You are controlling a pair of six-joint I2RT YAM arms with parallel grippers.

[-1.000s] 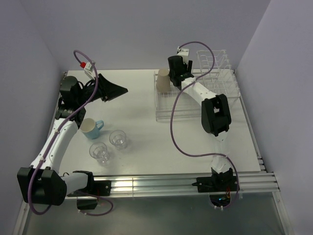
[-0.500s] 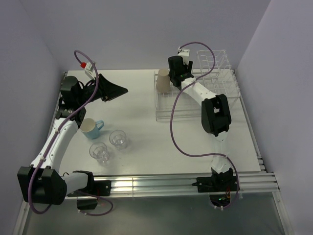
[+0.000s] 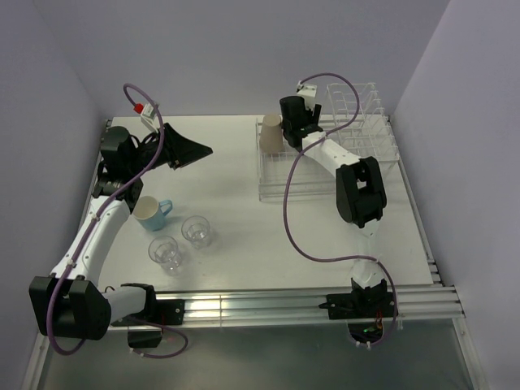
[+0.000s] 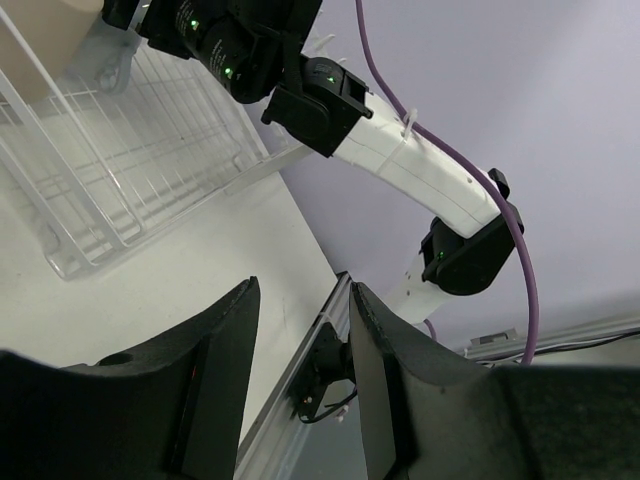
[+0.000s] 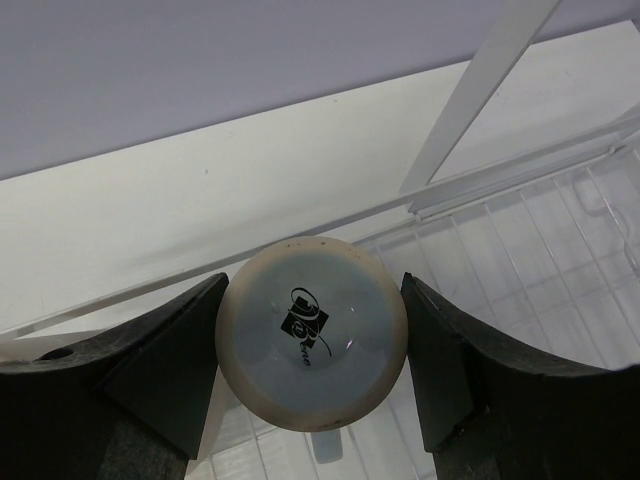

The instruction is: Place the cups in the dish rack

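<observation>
An upside-down tan paper cup (image 3: 270,134) stands at the back-left corner of the white dish rack (image 3: 325,175). My right gripper (image 3: 281,128) is shut on a light blue-grey cup beside it. In the right wrist view the cup's base (image 5: 311,345) fills the space between both fingers, over the rack's wires (image 5: 560,250). My left gripper (image 3: 192,151) hangs open and empty above the table's left side; its wrist view looks between the fingers (image 4: 300,300) toward the rack (image 4: 130,170). A light blue mug (image 3: 150,213) and two clear tumblers (image 3: 197,231) (image 3: 166,253) stand on the table at the front left.
Tall upright dividers (image 3: 357,101) rise at the rack's far end. The right arm's purple cable (image 3: 286,203) loops over the table in front of the rack. Walls close in the back and both sides.
The right wrist has shifted very slightly beside the tan cup. The cup, the left arm and the other cups stay where they were.
</observation>
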